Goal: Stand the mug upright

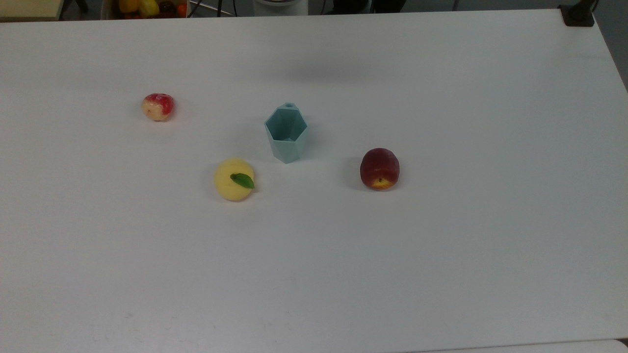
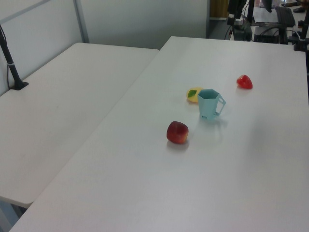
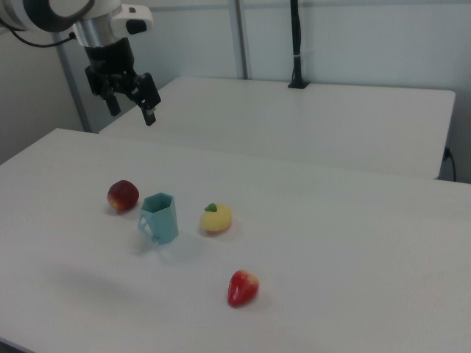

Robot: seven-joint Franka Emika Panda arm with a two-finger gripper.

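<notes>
Mug (image 1: 286, 133) is standing upright on the white counter (image 1: 441, 245) in the top view, between a yellow fruit (image 1: 234, 179) and a dark red fruit (image 1: 379, 168), touching neither. Left view: its handle is pointing toward the left view's right. Right view: the tool (image 3: 132, 107) is hanging released, fingers spread, high above the counter.

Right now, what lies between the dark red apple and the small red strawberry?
In the top view, the pale blue faceted mug stands upright between the dark red apple and the small red strawberry.
</notes>
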